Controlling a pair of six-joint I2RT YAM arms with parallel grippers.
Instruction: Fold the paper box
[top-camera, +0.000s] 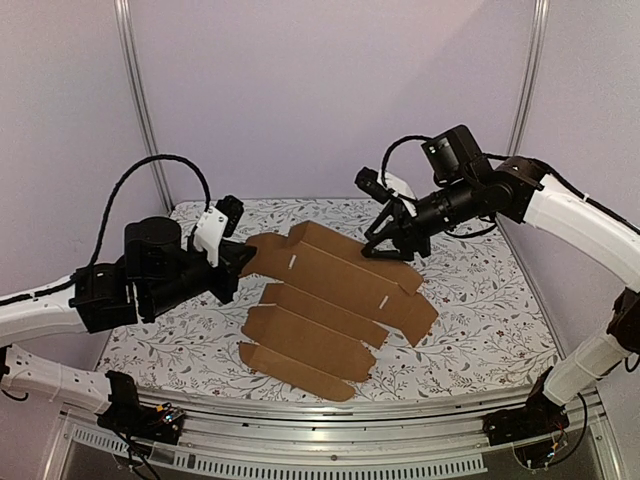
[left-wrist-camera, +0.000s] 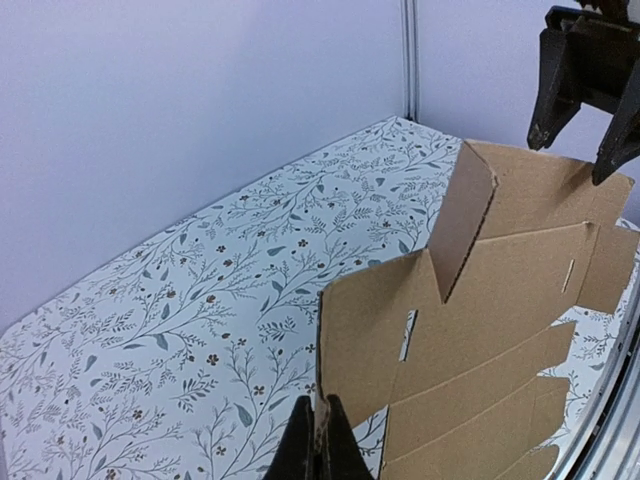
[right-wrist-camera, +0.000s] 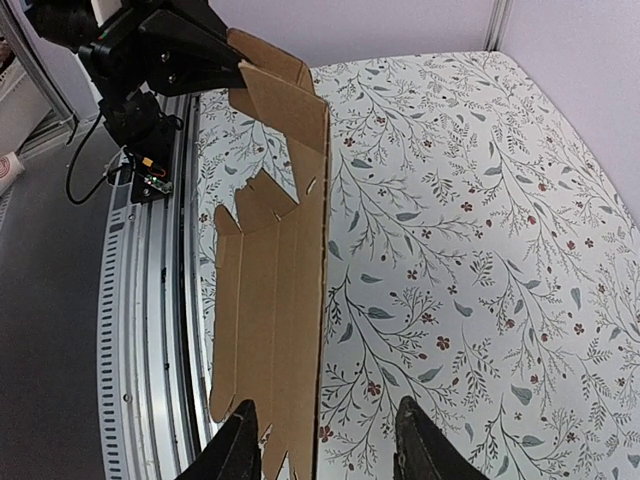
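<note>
Top external view: left tool is pinched fully closed on a raised flap of the paper box; right tool is partly open, jaws straddling the opposite edge without gripping it.

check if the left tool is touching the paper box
Touching. The left wrist view shows the left tool shut on the near edge of the paper box, with the cardboard clamped in it.

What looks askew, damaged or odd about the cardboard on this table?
The paper box is not flat: its far panel stands tilted off the table, pinched at one end flap by the left gripper, with the open right gripper straddling its far edge. The sheet lies diagonally. No tears or crushing show.
</note>
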